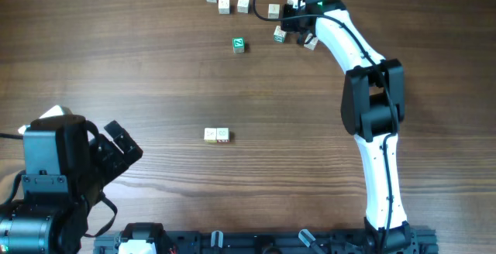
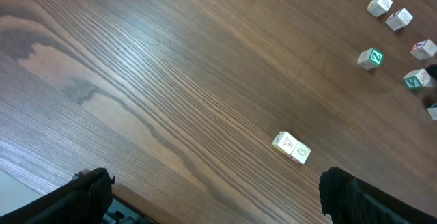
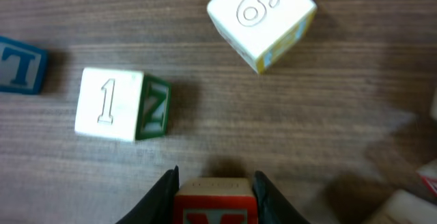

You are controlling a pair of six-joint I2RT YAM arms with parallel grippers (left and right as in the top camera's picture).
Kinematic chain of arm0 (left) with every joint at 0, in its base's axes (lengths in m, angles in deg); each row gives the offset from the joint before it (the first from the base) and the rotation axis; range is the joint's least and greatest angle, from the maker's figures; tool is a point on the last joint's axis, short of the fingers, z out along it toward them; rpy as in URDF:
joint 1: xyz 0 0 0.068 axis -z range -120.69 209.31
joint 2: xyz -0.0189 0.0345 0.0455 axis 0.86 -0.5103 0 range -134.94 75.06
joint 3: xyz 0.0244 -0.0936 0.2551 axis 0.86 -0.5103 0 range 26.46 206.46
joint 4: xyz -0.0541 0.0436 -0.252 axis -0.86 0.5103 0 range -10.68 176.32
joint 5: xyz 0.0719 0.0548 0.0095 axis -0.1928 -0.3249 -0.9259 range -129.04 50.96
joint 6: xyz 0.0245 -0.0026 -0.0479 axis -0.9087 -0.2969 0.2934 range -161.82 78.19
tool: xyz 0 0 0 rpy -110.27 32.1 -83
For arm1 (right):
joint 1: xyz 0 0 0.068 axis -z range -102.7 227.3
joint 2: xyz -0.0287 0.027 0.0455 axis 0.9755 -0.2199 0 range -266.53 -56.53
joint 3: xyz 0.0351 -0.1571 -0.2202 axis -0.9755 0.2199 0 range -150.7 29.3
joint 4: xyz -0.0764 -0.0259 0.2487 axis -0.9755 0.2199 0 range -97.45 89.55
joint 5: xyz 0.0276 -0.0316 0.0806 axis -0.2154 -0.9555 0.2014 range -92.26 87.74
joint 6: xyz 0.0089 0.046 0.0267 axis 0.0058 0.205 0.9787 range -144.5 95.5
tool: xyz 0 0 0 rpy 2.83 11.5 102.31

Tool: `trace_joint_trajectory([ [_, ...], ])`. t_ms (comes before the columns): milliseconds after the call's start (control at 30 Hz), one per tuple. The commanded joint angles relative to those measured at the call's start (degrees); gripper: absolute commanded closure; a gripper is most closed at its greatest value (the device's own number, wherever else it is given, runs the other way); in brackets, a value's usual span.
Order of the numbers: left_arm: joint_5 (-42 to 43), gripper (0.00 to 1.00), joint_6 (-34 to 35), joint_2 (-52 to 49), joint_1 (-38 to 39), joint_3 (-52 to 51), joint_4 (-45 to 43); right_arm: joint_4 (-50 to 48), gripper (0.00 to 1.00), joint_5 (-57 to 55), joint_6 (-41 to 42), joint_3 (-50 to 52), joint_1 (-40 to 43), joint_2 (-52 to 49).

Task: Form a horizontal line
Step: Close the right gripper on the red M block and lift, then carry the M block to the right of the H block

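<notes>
Two cream-faced cubes (image 1: 216,135) sit side by side in a short row at the table's middle, also seen in the left wrist view (image 2: 292,147). My right gripper (image 1: 295,15) is at the far edge among loose cubes. In the right wrist view it (image 3: 214,180) is shut on a red-faced cube with a white letter (image 3: 215,207). That cube is hidden under the gripper in the overhead view. My left gripper (image 1: 118,150) is open and empty at the near left, its fingers wide apart (image 2: 218,197).
A green-faced cube (image 1: 239,45) lies left of the right gripper. Several loose white cubes (image 1: 224,5) are spread along the far edge. Close to the right fingers are a "1"/green "Z" cube (image 3: 116,104), a "6" cube (image 3: 263,19) and a blue "T" cube (image 3: 20,63).
</notes>
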Motion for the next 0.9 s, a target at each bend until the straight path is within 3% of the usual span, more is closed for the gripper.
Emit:
trace_joint_trajectory([
  [0,0.50,0.00,-0.07,0.09,-0.37,0.15,-0.07,2.56,0.80,-0.37,-0.33,-0.70,-0.35,9.46],
  [333,0.50,0.00,-0.07,0.09,-0.37,0.15,-0.07,22.40,0.85,-0.33,1.66,-0.70,-3.30,29.77],
  [533,0.50,0.00,-0.07,0.09,-0.37,0.15,-0.07,36.26,0.87,-0.15,4.28,0.68,-7.13,31.71],
  [633,0.50,0.00,-0.07,0.09,-0.37,0.15,-0.07,36.72,0.89,-0.17,7.13,6.27,-9.64,31.23],
  [867,0.50,0.00,-0.04,0.09,-0.37,0.15,-0.07,23.06,0.89,-0.04,18.99,30.95,-16.90,31.23],
])
